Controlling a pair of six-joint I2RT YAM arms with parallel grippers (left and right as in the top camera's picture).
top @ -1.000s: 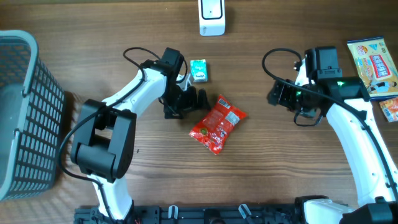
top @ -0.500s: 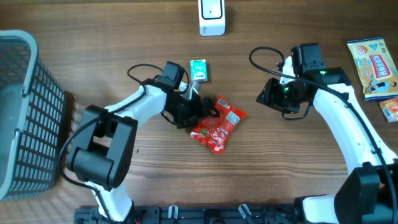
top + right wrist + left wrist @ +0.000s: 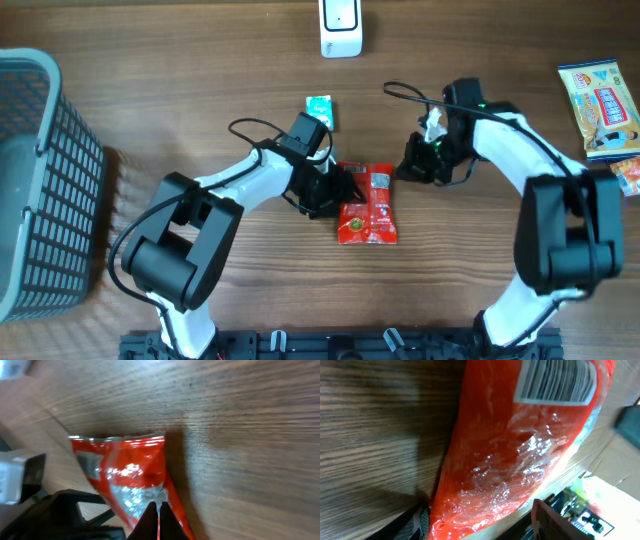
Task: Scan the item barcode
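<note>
The red snack bag [image 3: 368, 207] lies flat at the table's middle, upright in the overhead view. Its white barcode [image 3: 555, 380] faces up in the left wrist view. My left gripper [image 3: 338, 190] reaches in from the bag's left side. There my left gripper [image 3: 485, 522] stands open astride the bag [image 3: 510, 460]; one finger [image 3: 422, 522] touches its edge and the other stands off it. My right gripper [image 3: 404, 170] sits at the bag's top right corner. In its own view my right gripper [image 3: 159, 512] is shut, tips over the bag's rim [image 3: 125, 475]; a pinch on the film cannot be told.
A white scanner [image 3: 340, 28] stands at the back edge, with a small green box [image 3: 318, 110] in front of it. A grey basket [image 3: 40, 180] fills the left side. Yellow packets [image 3: 600, 105] lie at the far right.
Both arms came in to the bag. The bag turned from tilted to upright and slid slightly right. The right jaws closed fully and the left jaws narrowed.
</note>
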